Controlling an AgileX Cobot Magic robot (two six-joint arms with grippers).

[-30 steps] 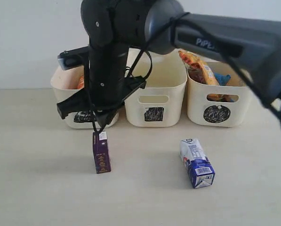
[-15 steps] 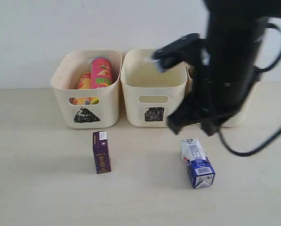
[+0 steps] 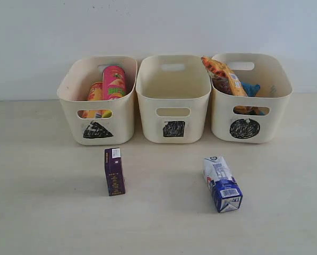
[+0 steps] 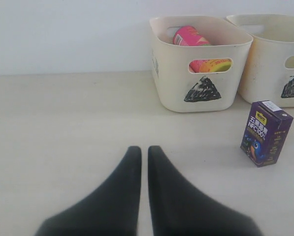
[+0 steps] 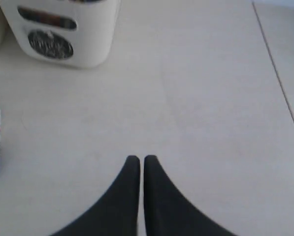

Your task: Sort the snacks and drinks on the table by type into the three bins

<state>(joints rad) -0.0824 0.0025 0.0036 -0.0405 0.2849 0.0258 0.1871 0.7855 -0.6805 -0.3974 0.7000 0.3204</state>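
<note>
Only my wrist views show the claws: left gripper (image 4: 143, 150) and right gripper (image 5: 138, 158), both pressed together, pinching nothing. In the exterior view, purple carton (image 3: 114, 171) upright before triangle bin (image 3: 121, 114), white-blue carton (image 3: 222, 184) lying near circle bin (image 3: 222, 114), bare table (image 3: 41, 186) around both. Edge line (image 5: 279, 78) shows in all three views.

The dark purple carton (image 4: 266, 132) reads "NFC100%" in white on its front, under a line of Chinese characters; the yellow patch above them is too small to make out. Black scribbled signs mark the bins: a triangle (image 3: 95, 130) on the left bin (image 3: 68, 109), a square (image 3: 173, 128) on the middle bin (image 3: 147, 109), a circle (image 3: 245, 128) on the right bin (image 3: 277, 114). The print on the white and blue carton (image 3: 222, 184) is too blurred to read.
</note>
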